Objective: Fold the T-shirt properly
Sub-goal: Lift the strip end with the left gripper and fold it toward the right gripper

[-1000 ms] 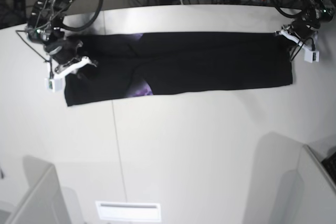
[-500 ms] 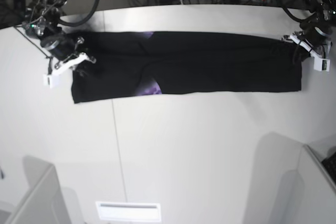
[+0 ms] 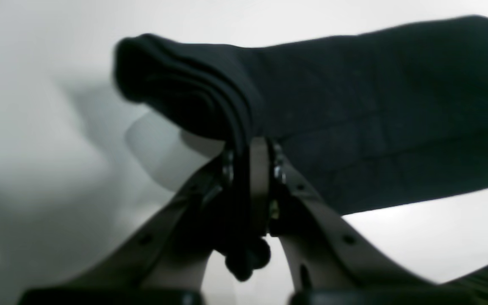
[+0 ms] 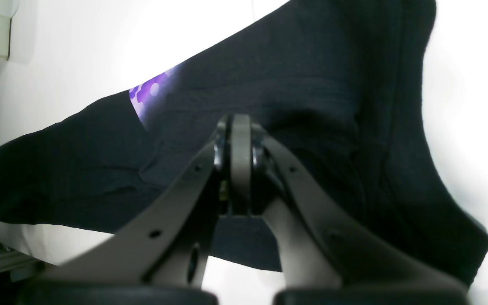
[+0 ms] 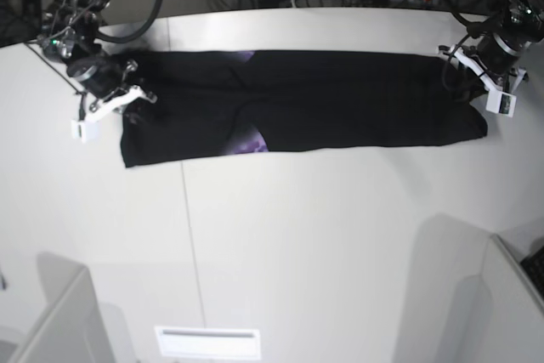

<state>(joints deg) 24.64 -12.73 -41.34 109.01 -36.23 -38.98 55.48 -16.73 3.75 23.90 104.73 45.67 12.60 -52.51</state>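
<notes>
White tabletop (image 5: 297,227) fills most of what we're looking at, with a tangle of cables and gear along the far edge behind it. Stretched across the far half of the table is the T-shirt (image 5: 340,104), folded into a long black band running side to side, with a bit of purple print (image 5: 249,142) peeking out near its front edge and another sliver at the back edge. We've got the left gripper (image 3: 250,148) at the end of the band on the base view's right, jaws clenched on a bunched, layered edge of the cloth, which droops over the fingers in a thick roll and sits lifted off the table there. At the other end the right gripper (image 4: 239,127) has its jaws pressed fully together with dark cloth all around them; we can't tell for sure how much fabric is actually pinched between them, though the purple print shows just beyond the fingertips
</notes>
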